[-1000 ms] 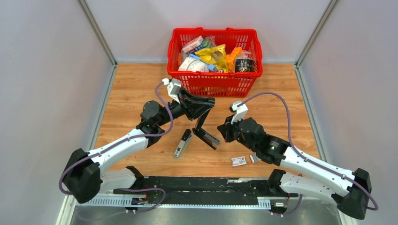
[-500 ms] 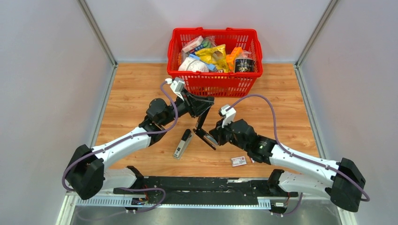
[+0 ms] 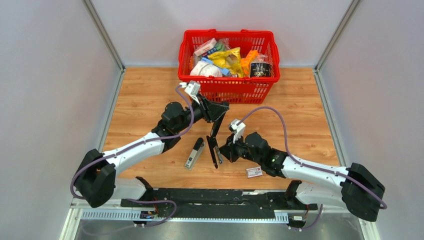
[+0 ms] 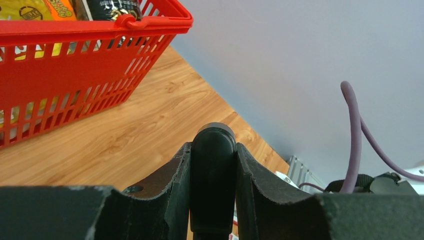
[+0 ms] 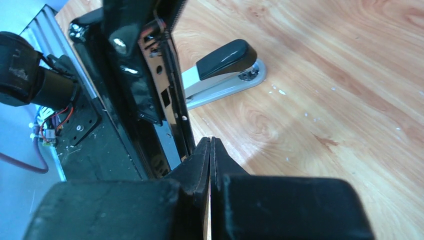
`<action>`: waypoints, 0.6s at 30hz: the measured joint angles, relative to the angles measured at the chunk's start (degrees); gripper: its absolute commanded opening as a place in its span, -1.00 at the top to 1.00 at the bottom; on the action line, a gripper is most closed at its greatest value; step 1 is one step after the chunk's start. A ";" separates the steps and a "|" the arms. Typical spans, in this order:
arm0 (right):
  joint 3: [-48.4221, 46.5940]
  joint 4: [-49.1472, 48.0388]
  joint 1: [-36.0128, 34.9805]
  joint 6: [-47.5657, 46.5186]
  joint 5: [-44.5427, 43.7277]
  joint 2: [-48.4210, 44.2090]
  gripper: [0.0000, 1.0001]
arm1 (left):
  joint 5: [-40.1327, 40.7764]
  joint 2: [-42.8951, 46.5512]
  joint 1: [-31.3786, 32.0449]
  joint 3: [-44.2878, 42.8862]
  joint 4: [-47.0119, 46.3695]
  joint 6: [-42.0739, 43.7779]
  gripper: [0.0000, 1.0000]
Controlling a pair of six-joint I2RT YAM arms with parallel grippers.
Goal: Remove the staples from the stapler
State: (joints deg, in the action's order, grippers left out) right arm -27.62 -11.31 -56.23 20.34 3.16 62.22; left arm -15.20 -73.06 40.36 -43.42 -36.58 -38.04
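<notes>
Clenched tight with the left claw (image 3: 216, 111) on the rounded top end of the black stapler (image 3: 214, 152), 1 finger (image 4: 177, 185) pressed against each side. Held up over the wooden surface (image 3: 145, 100), just in front of the red basket (image 3: 225, 90). Opened out, with the lower half hanging almost straight down; 1 s ago, slanted toward the right arm.

Squeezed together at the right claw (image 3: 221, 151), the 2 fingertips (image 5: 202, 155) meeting with no gap and nothing seen between them. Set at the edge of the open magazine rail, touching or just beside it; cannot tell which. Brought in from slightly to the right over the last second. Stretched farther forward on the left arm too, with the grip at much the same spot.

As for the staples (image 5: 278, 92): seen only as tiny silvery flecks loose on the wood near the grey stapler (image 3: 195, 152), too small to be certain. Lying flat just left of the hanging one, that second stapler, unmoved. Unmoved likewise the small red-and-white box (image 3: 254, 172), close by the right forearm.
</notes>
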 measured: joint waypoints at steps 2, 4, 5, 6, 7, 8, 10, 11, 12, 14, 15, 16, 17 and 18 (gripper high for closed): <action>0.55 -1.68 0.00 0.35 1.40 0.68 1.00 | 0.50 -0.90 0.00 -0.28 0.04 -0.50 1.00; 0.90 -2.95 0.00 0.55 2.54 1.25 1.00 | 0.92 -1.68 0.00 -0.28 0.35 -0.98 1.00; 1.09 -3.69 0.00 0.63 3.10 1.53 1.00 | 1.14 -2.01 0.00 -0.28 0.57 -1.18 1.00; 1.33 -4.48 0.00 0.70 3.58 1.77 1.00 | 1.38 -2.27 0.00 -0.28 0.98 -1.42 1.00; 1.51 -4.98 0.00 0.74 3.87 1.95 1.00 | 1.60 -2.45 0.00 -0.28 1.36 -1.57 1.00; 1.68 -5.73 0.00 0.81 4.22 2.27 1.00 | 1.92 -2.64 0.00 -0.39 2.10 -1.68 1.00; 2.16 -7.37 0.00 0.83 4.85 3.02 1.00 | 2.45 -2.99 0.00 -1.03 3.87 -1.73 1.00; 2.47 -8.31 0.00 0.85 5.16 3.39 1.00 | 2.67 -3.17 0.00 -1.44 4.72 -1.70 1.00; 2.64 -9.05 0.02 0.85 5.51 3.78 1.00 | 2.93 -3.32 0.00 -1.99 5.86 -1.68 1.00; 2.93 -10.45 0.02 0.85 6.03 4.52 1.00 | 3.30 -3.87 0.00 -3.56 8.52 -1.46 1.00; 3.06 -11.08 0.02 0.87 6.19 4.81 1.00 | 3.45 -4.31 0.00 -4.76 10.16 -1.31 1.00; 3.32 -11.89 0.02 0.90 6.34 5.05 1.00 | 3.61 -4.81 0.00 -6.25 12.33 -1.07 1.00; 3.45 -12.35 0.02 0.94 6.38 5.22 1.00 | 3.74 -5.22 0.02 -7.30 13.64 -0.76 1.00; 3.58 -12.76 0.02 1.03 6.34 5.31 1.00 | 3.76 -5.75 0.09 -8.90 15.98 -0.28 1.00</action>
State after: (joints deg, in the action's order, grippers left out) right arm -24.03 -24.08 -56.21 21.37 9.50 67.53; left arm -11.44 -78.81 40.45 -52.31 -20.60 -38.33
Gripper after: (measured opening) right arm 0.004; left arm 0.393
